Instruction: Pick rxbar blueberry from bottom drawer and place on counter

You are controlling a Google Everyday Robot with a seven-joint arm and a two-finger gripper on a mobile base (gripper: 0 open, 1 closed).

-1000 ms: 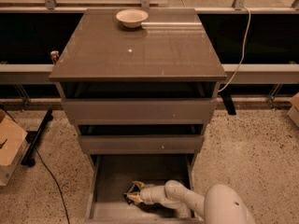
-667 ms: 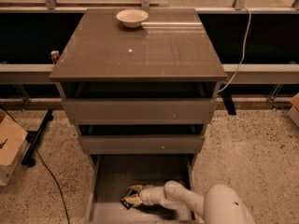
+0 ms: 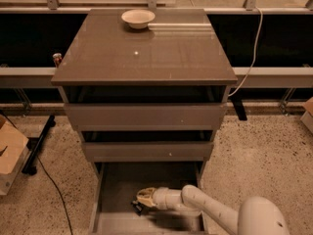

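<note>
The bottom drawer is pulled open below the two upper drawers. My white arm reaches into it from the lower right, and my gripper sits low over the drawer floor, left of centre. A small dark piece shows right under the gripper's tip; it looks like the rxbar blueberry, mostly hidden by the gripper. The glossy grey-brown counter tops the cabinet.
A pale bowl stands at the counter's back edge. A cardboard box lies on the speckled floor at the left, beside a black stand foot and cable. A white cable hangs at the right.
The gripper rose and moved slightly right in the drawer. The arm has shifted to the right and lifted.
</note>
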